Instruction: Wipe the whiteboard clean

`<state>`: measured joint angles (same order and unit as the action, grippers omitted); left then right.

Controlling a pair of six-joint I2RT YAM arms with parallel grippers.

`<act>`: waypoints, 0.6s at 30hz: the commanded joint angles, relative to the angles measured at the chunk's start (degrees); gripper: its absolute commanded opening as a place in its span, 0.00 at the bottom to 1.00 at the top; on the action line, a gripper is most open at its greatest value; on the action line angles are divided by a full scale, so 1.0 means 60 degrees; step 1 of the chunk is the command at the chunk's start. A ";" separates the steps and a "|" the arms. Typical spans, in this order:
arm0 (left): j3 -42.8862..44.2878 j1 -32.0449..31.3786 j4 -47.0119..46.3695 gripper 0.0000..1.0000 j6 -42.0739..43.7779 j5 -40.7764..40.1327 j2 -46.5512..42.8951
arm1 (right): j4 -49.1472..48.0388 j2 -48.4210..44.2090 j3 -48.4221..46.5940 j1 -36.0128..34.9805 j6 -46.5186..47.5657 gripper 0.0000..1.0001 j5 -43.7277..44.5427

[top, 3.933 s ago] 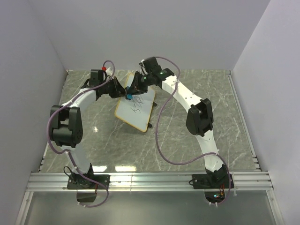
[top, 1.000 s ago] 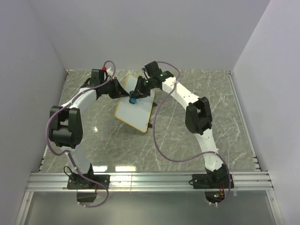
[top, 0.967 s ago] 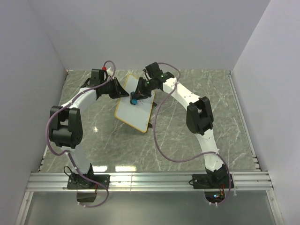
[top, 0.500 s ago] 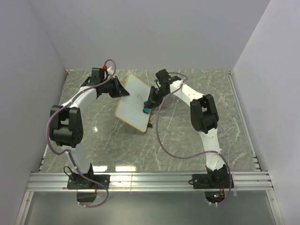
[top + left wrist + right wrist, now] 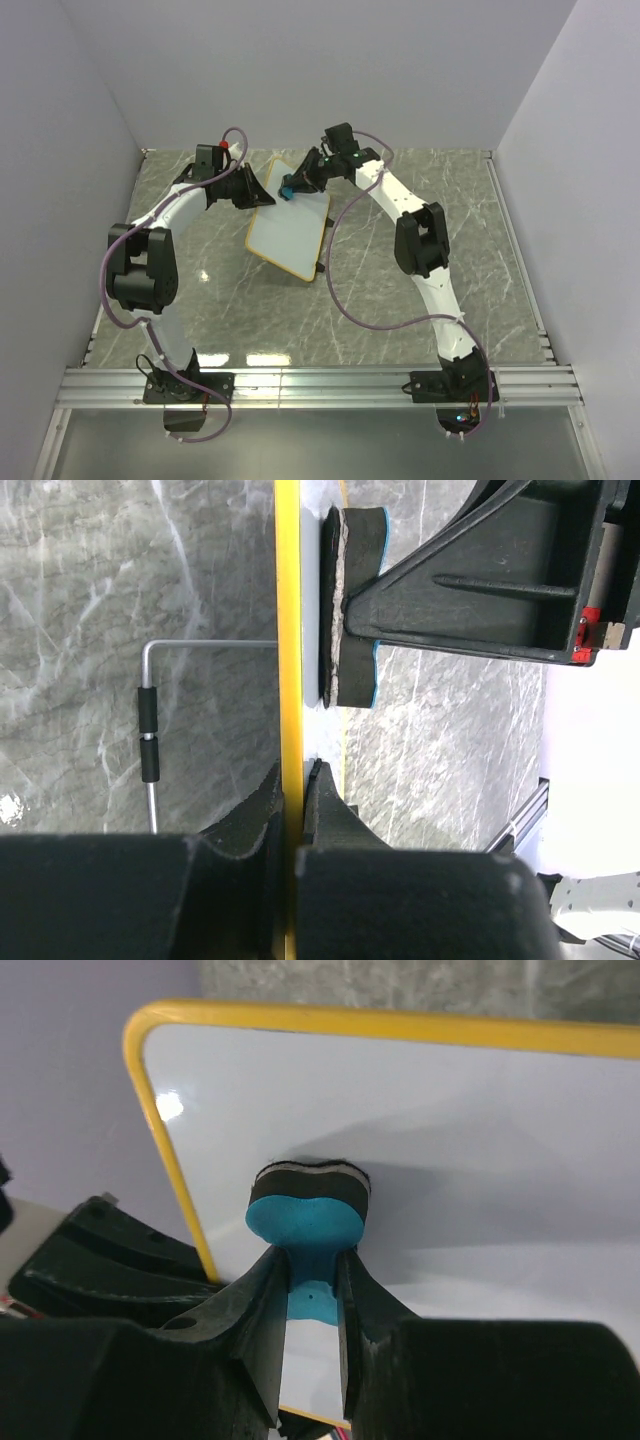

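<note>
Whiteboard [image 5: 288,238], propped on the table [image 5: 400,300] with its rim pinched in my left gripper [image 5: 293,780], now shows no marks, my right gripper [image 5: 312,1260], clenched on the blue eraser [image 5: 308,1208], having swept from near edge to far corner, so erasing looks complete.

Here we go: the whiteboard [image 5: 290,235] sits toward the far left-centre of the table [image 5: 400,300], propped at a tilt with its left edge raised. The left claw [image 5: 291,785] comes in from the left and pinches that raised edge, one finger on each face. Just beside that grip the eraser [image 5: 308,1200] lies flat against the board's upper face, clamped in the right claw [image 5: 312,1260], which reaches in from the right. A wire stand [image 5: 150,730] sits behind the board's back face.
</note>
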<state>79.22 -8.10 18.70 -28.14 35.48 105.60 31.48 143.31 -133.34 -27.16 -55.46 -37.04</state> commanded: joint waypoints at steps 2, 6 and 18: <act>-0.0459 -0.1126 0.2304 0.00 0.1599 -0.0260 0.0783 | -0.1514 0.0507 0.0806 -0.0528 -0.0383 0.00 -0.0170; -0.0357 -0.1126 0.2333 0.00 0.1599 -0.0274 0.0798 | -0.1190 -0.0108 0.2122 -0.0353 0.0394 0.00 -0.0141; -0.0108 -0.1126 0.2347 0.00 0.1380 -0.0771 0.0725 | -0.0779 -0.3359 0.6723 0.0468 0.2754 0.00 0.0855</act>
<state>81.36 -8.97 20.71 -27.62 35.22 105.86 22.20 126.50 -96.77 -24.43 -44.36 -36.29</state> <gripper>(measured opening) 0.062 0.279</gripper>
